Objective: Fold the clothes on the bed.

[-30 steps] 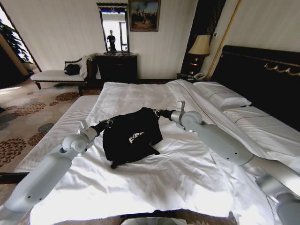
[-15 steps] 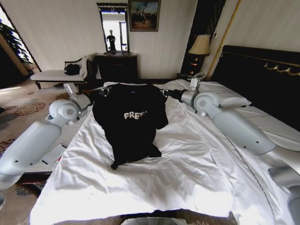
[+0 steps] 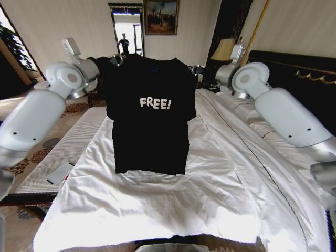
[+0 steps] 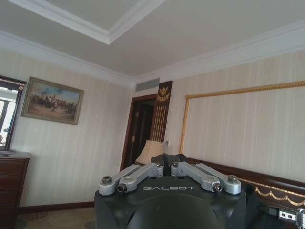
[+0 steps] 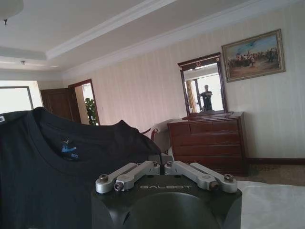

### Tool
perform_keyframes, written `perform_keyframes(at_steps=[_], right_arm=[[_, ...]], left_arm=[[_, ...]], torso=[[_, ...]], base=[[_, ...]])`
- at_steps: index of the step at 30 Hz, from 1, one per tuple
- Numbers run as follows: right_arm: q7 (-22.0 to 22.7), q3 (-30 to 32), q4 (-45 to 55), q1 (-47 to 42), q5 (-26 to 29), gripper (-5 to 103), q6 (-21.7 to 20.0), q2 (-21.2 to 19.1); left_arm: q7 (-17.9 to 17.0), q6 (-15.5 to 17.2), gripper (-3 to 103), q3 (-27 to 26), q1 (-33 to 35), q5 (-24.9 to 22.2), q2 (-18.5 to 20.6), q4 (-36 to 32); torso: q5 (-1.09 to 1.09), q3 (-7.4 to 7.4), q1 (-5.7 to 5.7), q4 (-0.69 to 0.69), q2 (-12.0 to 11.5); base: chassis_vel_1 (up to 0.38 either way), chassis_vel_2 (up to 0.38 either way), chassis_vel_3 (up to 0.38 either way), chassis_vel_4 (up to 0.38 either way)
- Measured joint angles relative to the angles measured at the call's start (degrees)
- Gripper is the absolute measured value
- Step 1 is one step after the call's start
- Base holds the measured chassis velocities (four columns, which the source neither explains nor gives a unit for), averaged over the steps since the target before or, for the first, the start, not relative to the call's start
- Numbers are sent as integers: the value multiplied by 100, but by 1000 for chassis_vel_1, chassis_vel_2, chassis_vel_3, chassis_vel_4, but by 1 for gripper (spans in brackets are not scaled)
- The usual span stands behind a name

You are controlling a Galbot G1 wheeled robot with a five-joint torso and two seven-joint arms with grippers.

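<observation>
Both pincers, left pincer (image 3: pixel 116 58) and right pincer (image 3: pixel 195 70), pinch T-shirt (image 3: pixel 149 115) shoulders; hem clears bed (image 3: pixel 210 199).

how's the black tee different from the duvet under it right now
The black T-shirt hangs upright in the air, pinched at the shoulders by the left gripper and right gripper; the white duvet lies flat and wrinkled. The shirt bears lettering; the duvet is plain. Both are soft fabric.

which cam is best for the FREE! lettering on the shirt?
Head view: the T-shirt hangs front-on between the left gripper and right gripper, its lettering fully readable. Right wrist view catches just the collar and inner label, no print. Left wrist view faces the wall and ceiling.
</observation>
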Motion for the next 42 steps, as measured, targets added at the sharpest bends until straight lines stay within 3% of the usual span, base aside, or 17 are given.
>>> perform_keyframes(at_steps=[9, 16, 21, 27, 31, 32, 36, 37, 38, 41, 42], right_arm=[[-190, -345, -516, 610, 16, 0, -4, 222], [-193, -403, -637, 750, 57, 0, -4, 344], [-29, -175, 91, 572, 295, 0, -70, -17], [258, 31, 732, 473, 640, 0, -169, -304], [1337, 478, 1982, 425, 1429, 0, -583, -602], [1337, 478, 1982, 425, 1429, 0, -583, -602], [1886, 785, 2791, 535, 2016, 0, -659, -1065], [2007, 951, 3087, 518, 2247, 0, -678, -1278], [2007, 951, 3087, 518, 2247, 0, -678, -1278], [2198, 1411, 3740, 365, 2803, 0, -704, -1829], [2298, 1847, 4147, 154, 3151, 0, -715, -2178]], left_arm=[[-7, -13, 2, 133, -337, -45, -211, 282], [-8, -47, 2, 17, -176, -64, -38, 54], [-5, -41, 2, -780, 697, -165, 456, -886], [-8, -31, 2, -1265, 1109, -370, 795, -1450], [-3, 48, 2, -2466, 2041, -834, 1255, -2700], [-3, 48, 2, -2466, 2041, -834, 1255, -2700], [-1, -28, 2, -3176, 2748, -1325, 2071, -3593], [-4, -68, 2, -3612, 3116, -1538, 2392, -3838], [-4, -68, 2, -3612, 3116, -1538, 2392, -3838], [-1, -102, 2, -4867, 4126, -1943, 2884, -4431], [-1, -101, 2, -5435, 4589, -2198, 3073, -4735]], torso=[[-3, -1, -3, 1, 0], [-2, 0, -1, -1, -1], [-4, 0, -2, 0, 0], [-1, -1, -2, -1, 0], [-2, -1, -2, 1, 1], [-2, -1, -2, 1, 1], [-4, -3, -4, 4, 2], [-3, -2, -4, -1, 2], [-3, -2, -4, -1, 2], [-1, -3, -4, 4, 2], [-1, -3, -4, 4, 2]], base=[[0, 0, 0, 0], [0, 0, 0, 0], [0, 0, 0, 0], [0, 0, 0, 0], [0, 0, 0, 0], [0, 0, 0, 0], [0, 0, 0, 0], [0, 0, 0, 0], [0, 0, 0, 0], [0, 0, 0, 0], [0, 0, 0, 0]])
